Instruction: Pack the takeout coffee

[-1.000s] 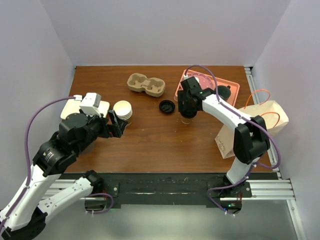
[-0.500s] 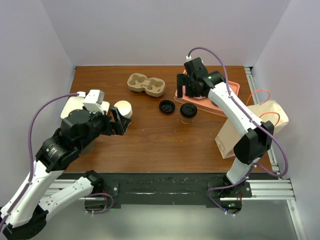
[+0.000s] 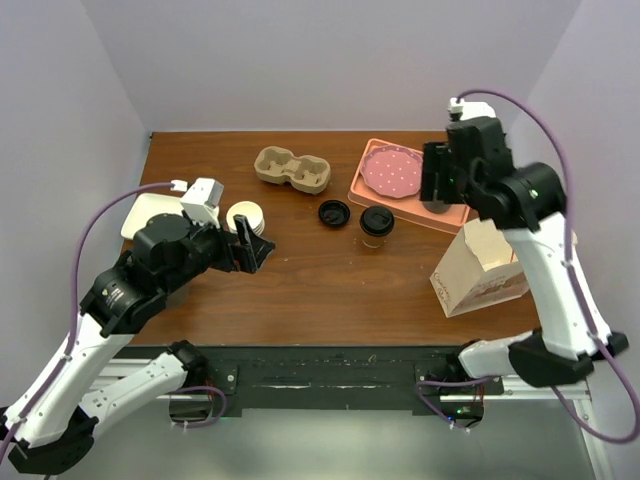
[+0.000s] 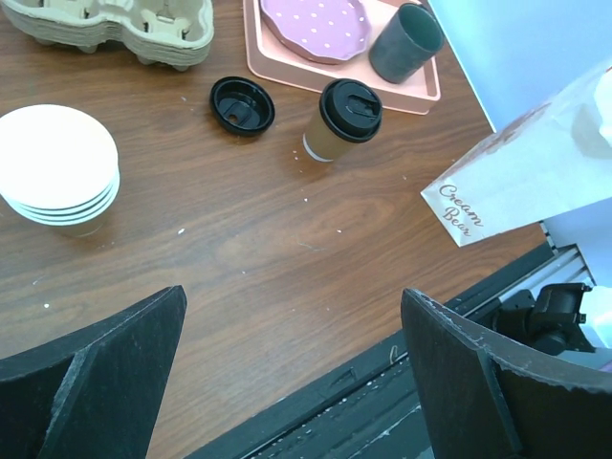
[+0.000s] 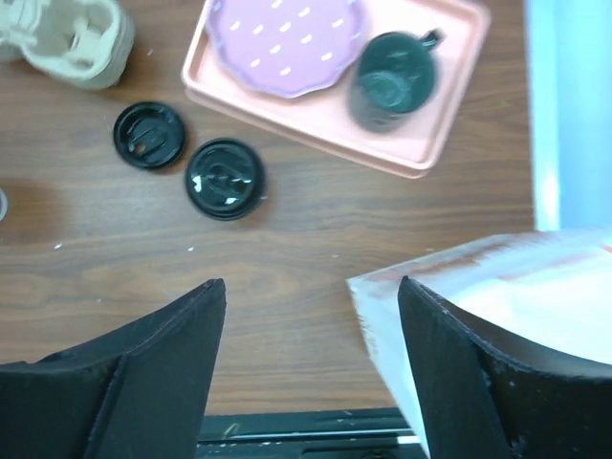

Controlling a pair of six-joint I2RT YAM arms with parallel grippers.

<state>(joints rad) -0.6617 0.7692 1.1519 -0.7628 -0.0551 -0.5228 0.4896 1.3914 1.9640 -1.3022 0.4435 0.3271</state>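
Tan lidded coffee [image 3: 376, 223] standing alone, right jaws lifted away, open, empty, left jaws wide, empty

Our left arm stretches forward and high, the left gripper [image 3: 250, 246] spread wide with nothing between its fingers. Our right arm stands tall, elbow bent, the right gripper [image 3: 437, 188] pointing down, parted and empty.

top external: high over the near edge, sees the whole tabletop [image 3: 300, 290]
left wrist: tilted down, fairly high
right wrist: straight down, high up
shared: all catch the takeout coffee [image 4: 344, 115], pink tray [image 5: 316, 115]
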